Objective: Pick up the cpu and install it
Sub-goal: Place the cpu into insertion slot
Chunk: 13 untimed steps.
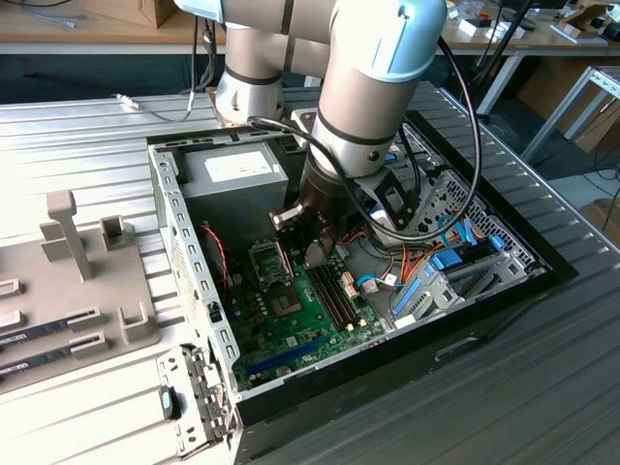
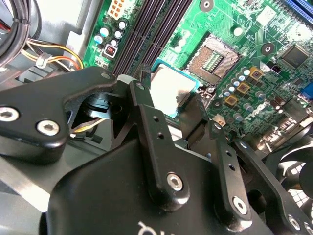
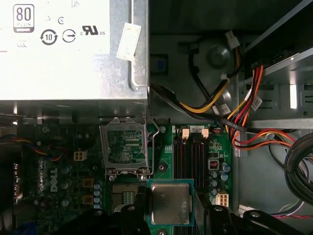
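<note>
Cpu (image 3: 170,202) pinched in tool (image 3: 170,208); arm (image 1: 373,97) angled down into case (image 1: 172,228).

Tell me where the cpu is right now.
In both wrist views the cpu is held by the gripper just above the motherboard, between the open socket and the memory slots.

Work surface: ribbed grey metal tabletop (image 1: 87,136), slats running across much of the exterior view
Rear furniture: light wooden bench (image 1: 87,29) along the far edge, with a dark gap beneath it
Side furniture: pale metal table frame (image 1: 605,82) with slanted legs, at the exterior view's right
Floor: dark blue-grey (image 1: 531,97), seen between the table legs
Clutter: cardboard box (image 1: 155,10) on the wooden bench
Light: even and diffuse, with soft reflections on the slats
</note>
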{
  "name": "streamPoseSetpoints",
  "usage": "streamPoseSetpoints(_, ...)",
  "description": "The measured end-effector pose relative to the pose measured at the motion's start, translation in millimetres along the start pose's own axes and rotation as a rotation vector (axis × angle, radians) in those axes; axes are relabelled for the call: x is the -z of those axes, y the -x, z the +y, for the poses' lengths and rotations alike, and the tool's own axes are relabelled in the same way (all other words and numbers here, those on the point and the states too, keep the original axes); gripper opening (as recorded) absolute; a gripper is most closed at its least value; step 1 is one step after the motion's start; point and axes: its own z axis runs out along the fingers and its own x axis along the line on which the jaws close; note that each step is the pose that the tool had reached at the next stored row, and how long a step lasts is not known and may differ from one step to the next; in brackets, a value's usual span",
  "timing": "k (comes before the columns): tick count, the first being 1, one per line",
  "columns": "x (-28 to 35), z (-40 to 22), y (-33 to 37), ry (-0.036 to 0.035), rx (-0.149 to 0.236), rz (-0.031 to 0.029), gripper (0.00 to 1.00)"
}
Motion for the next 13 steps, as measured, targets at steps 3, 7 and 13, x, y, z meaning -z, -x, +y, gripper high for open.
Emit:
streamPoseSetpoints(3, -0.2, -0.5, 0.0, 0.0000, 0.000, 0.0001, 0.47)
streamPoseSetpoints(7, -0.6, -1.3, -0.1, 0.0000, 0.000, 0.0000, 0.47)
streamPoseSetpoints(13, -1.0, -2.0, -0.1, 0.0000, 0.000, 0.0000, 0.47)
